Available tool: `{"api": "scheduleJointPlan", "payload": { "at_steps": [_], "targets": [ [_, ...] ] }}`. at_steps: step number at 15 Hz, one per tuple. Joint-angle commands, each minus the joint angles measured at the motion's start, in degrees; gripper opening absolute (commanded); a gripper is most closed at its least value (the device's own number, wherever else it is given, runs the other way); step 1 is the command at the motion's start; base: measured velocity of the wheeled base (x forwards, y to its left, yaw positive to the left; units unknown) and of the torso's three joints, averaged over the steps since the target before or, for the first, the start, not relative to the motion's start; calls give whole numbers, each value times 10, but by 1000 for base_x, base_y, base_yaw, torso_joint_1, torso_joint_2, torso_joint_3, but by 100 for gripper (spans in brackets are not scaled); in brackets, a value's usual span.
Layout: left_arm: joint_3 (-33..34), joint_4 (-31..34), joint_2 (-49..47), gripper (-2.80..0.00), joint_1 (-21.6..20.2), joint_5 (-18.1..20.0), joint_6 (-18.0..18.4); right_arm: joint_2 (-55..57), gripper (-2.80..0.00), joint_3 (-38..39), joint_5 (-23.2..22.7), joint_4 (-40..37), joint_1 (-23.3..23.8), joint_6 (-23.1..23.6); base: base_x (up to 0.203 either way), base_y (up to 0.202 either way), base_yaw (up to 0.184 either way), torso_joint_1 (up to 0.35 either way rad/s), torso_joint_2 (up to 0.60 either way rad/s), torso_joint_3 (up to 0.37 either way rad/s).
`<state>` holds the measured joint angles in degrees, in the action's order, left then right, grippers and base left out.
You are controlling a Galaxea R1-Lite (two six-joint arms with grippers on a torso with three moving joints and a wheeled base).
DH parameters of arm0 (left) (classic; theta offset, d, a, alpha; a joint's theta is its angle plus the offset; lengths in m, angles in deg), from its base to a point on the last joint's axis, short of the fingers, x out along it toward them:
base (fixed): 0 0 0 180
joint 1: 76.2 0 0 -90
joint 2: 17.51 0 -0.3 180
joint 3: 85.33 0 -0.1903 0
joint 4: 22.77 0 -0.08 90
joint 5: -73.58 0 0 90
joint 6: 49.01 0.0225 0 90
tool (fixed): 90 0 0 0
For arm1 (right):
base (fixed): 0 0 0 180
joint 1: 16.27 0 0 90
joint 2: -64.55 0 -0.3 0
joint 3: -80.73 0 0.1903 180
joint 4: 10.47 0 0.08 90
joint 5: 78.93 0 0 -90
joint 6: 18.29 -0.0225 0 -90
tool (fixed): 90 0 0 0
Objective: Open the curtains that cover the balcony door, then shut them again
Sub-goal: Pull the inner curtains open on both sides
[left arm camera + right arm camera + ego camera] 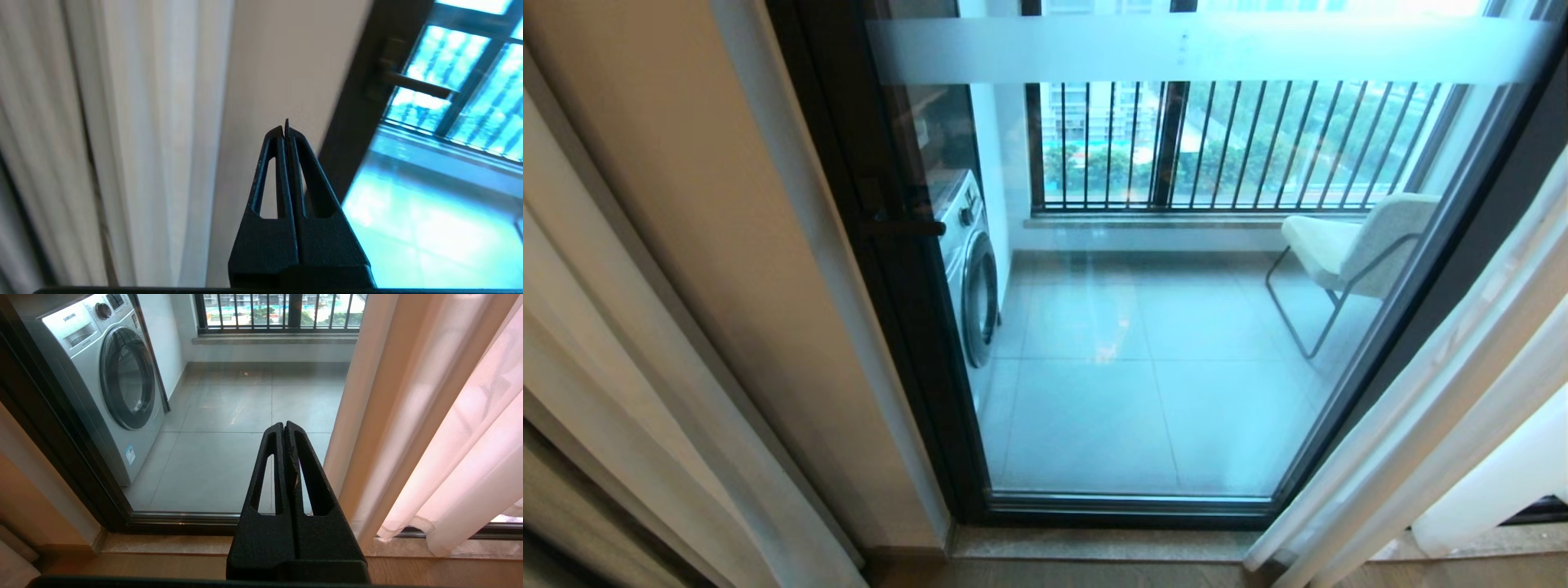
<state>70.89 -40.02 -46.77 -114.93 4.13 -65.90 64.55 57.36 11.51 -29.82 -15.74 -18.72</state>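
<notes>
So the tall black-framed glass balcony door [1143, 327] is uncovered right now, meaning the closing half is probably what's left. The left gripper [286, 130] has its black fingers pinched together on nothing, pointing at bare wall, with the sheer white floor-length curtain [135, 143] hanging just beside it. I'd reopen, get a fold between the fingers, then drag slowly so it doesn't slip. The right gripper [284, 428] is closed too, empty, other panel [461, 457] beside it.
</notes>
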Motion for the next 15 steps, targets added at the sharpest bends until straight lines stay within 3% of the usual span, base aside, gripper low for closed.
{"api": "scheduleJointPlan", "payload": {
  "at_steps": [1,3,7,11,13,15],
  "targets": [
    [1,108,171,-280,3,16,15,0,-280,0,0,0,0,0,0,0,0,0,0,0],
    [3,158,207,-280,37,26,39,0,-280,0,0,0,0,0,0,0,0,0,0,0],
    [3,226,203,-280,36,19,91,0,-280,0,0,0,0,0,0,0,0,0,0,0],
    [3,234,144,-280,42,13,140,0,-280,0,0,0,0,0,0,0,0,0,0,0],
    [3,232,131,-280,103,-3,159,0,-280,0,0,0,0,0,0,0,0,0,0,0],
    [3,243,132,-280,192,-52,199,0,-280,0,0,0,0,0,0,0,0,0,0,0]
  ]
}}
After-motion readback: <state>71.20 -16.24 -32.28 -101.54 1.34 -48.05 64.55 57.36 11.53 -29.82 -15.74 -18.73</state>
